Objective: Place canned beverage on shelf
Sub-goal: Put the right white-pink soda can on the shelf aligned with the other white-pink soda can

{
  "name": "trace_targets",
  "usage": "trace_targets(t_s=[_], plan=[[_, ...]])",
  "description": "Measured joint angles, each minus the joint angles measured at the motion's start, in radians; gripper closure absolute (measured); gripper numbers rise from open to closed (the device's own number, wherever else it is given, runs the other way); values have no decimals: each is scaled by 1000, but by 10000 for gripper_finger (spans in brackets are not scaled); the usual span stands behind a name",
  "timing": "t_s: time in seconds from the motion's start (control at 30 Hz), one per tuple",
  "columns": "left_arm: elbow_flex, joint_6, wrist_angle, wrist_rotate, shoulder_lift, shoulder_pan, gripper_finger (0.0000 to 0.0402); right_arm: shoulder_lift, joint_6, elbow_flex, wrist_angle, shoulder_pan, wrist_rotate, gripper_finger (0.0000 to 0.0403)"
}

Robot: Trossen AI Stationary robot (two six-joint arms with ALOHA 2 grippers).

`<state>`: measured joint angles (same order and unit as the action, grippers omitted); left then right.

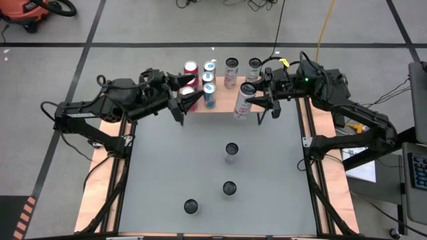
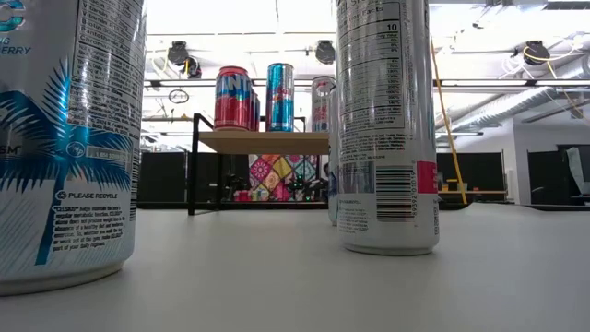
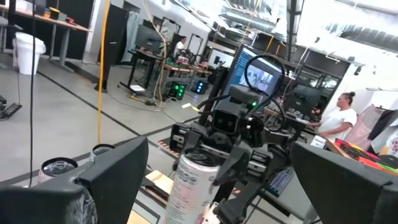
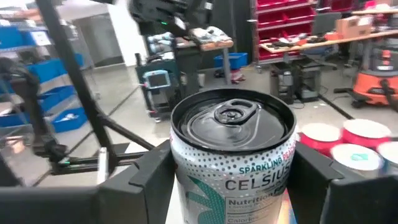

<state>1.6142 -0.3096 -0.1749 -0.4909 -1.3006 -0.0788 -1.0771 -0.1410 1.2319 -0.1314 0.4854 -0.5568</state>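
The can (image 4: 233, 162) held between the right pincer's (image 4: 231, 180) fingers says "SPARKLING", "CELSIUS" and "Nutrition" on its side. In the low view, far from that pincer, a big can (image 2: 64, 138) close to the camera says "PLEASE RECYCLE" and, higher up, "RRY". Another tall can (image 2: 385, 124) there has the number "10" and a barcode.

near cans (image 2: 383, 124) cropped at top, shelf (image 2: 263, 141) legs partly hidden
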Motion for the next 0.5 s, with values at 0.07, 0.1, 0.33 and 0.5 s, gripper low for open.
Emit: trace_targets(t_s=[0.07, 0.1, 0.33, 0.5], plan=[[0, 0, 0, -5, 0, 0, 6, 0, 15, -12, 3, 19, -4, 190], [0, 1, 0, -5, 0, 0, 6, 0, 22, -20, 7, 28, -16, 190], [0, 0, -31, -6, 0, 0, 6, -1, 19, -135, 161, 90, -60, 190], [0, 0, -48, -6, -1, 0, 6, -17, 31, -198, 246, 144, -70, 190]])
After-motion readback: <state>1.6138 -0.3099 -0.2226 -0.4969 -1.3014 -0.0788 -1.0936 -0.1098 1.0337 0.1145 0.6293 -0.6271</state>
